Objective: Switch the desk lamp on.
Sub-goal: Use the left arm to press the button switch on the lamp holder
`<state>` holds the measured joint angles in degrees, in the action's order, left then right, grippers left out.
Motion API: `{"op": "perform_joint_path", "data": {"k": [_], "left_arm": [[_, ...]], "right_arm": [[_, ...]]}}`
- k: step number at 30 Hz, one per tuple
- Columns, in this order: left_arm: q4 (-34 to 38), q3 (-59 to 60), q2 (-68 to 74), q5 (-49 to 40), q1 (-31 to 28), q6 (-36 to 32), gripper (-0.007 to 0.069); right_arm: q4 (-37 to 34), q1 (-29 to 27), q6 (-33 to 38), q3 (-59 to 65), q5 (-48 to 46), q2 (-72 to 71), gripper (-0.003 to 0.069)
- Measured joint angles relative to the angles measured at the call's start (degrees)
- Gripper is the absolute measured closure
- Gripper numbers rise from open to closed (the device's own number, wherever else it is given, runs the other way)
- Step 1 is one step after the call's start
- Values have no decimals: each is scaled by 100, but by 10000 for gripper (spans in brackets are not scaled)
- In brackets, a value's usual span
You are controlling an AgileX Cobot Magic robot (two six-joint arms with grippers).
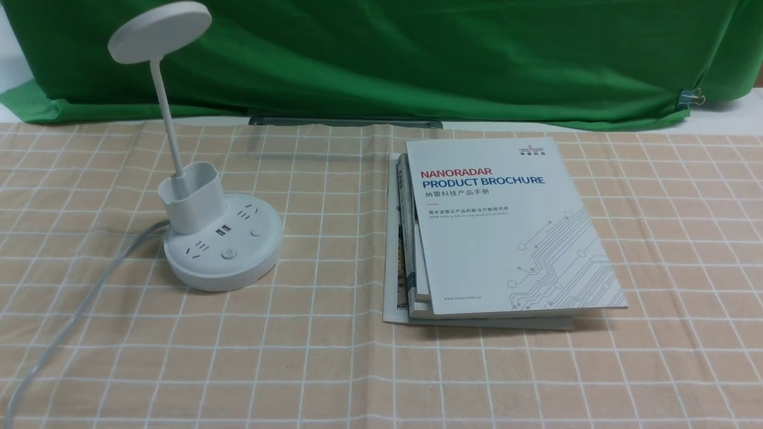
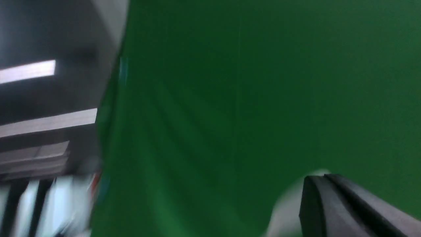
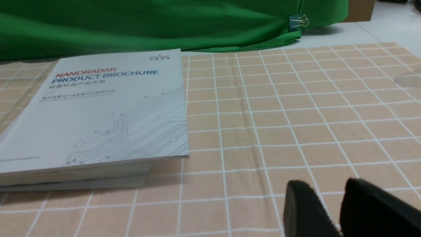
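Observation:
The desk lamp [image 1: 222, 238] is white and stands on the left of the checked cloth. Its flat round head [image 1: 160, 31] sits high on a thin neck above a pen cup, and its round base carries sockets, USB ports and two buttons [image 1: 229, 254]. No light shows from it. Neither arm appears in the front view. In the blurred left wrist view my left gripper [image 2: 317, 177] is shut and empty, pointing at the green cloth with a pale blur behind it. My right gripper [image 3: 324, 184] hovers low over bare cloth, right of the brochures, its fingers a narrow gap apart and empty.
A stack of brochures [image 1: 506, 229] lies at the centre right, also seen as the brochure stack [image 3: 98, 115]. The lamp's grey cord [image 1: 71, 316] runs off toward the near left edge. A green backdrop [image 1: 417, 53] closes the far side, and a dark bar [image 1: 346, 122] lies at its foot.

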<state>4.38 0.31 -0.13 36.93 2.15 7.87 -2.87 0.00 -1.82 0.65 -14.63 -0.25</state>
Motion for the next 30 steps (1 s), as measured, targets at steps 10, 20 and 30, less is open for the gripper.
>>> {"op": "perform_joint_path", "data": {"k": [10, 20, 30], "left_arm": [[-292, -2881, 2051, -4191, -12, 677, 623], [2620, -3551, 5920, -6691, 320, -1345, 623], [166, -5844, 8893, -6803, 1711, -174, 625]], "right_arm": [[0, 0, 0, 0, 0, 0, 419], [0, 0, 0, 0, 0, 0, 419], [0, 0, 0, 0, 0, 0, 419]]}}
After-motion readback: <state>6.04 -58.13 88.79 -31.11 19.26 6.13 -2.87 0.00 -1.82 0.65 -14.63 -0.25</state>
